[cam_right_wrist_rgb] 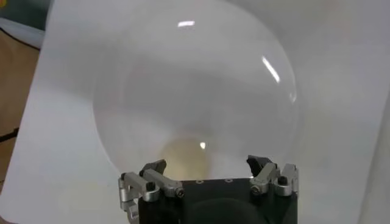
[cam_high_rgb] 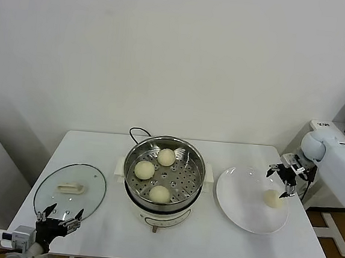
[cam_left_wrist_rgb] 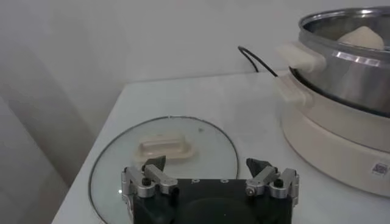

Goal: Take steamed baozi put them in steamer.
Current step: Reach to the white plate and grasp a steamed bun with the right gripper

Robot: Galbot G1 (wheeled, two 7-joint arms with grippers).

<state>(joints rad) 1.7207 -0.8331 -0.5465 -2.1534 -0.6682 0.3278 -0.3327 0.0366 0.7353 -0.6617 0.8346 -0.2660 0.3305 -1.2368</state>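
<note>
- Lid (cam_high_rgb: 70, 188) first, on my far left: a round glass one with a white handle, lying flat on the white table (cam_high_rgb: 109, 232) near its left edge.
- My left gripper (cam_high_rgb: 59, 218) hangs just at the near rim of that lid, well above the table by its front-left corner. I see its fingers (cam_left_wrist_rgb: 149, 178) spread wide with nothing between them; in the left wrist view the lid's handle lies beyond the gap, apart from both tips.
- Moving right, the steamer (cam_high_rgb: 164, 172) stands at the middle of the table, a shiny steel pot on a cream base with its black cord (cam_high_rgb: 137, 132) trailing off behind it. The perforated tray inside is in plain sight from the head camera.
- I count three steamed baozi in the pot: one at the back (cam_high_rgb: 166, 157), one to the left (cam_high_rgb: 145, 169), one at the front (cam_high_rgb: 160, 194). They sit apart from each other on the tray.
- Right of the steamer, just beside its base, lies the flat white plate (cam_high_rgb: 241, 201).
- The fourth baozi (cam_high_rgb: 273, 198) rests on the right part of that plate, well apart from the pot.
- My right gripper (cam_high_rgb: 285, 179) sits just above and behind that bun, over the plate's far right rim. Its jaws stand wide and hold nothing; in the right wrist view the bun shows pale between the fingertips (cam_right_wrist_rgb: 157, 169), below them, and I can't tell whether they touch it.
</note>
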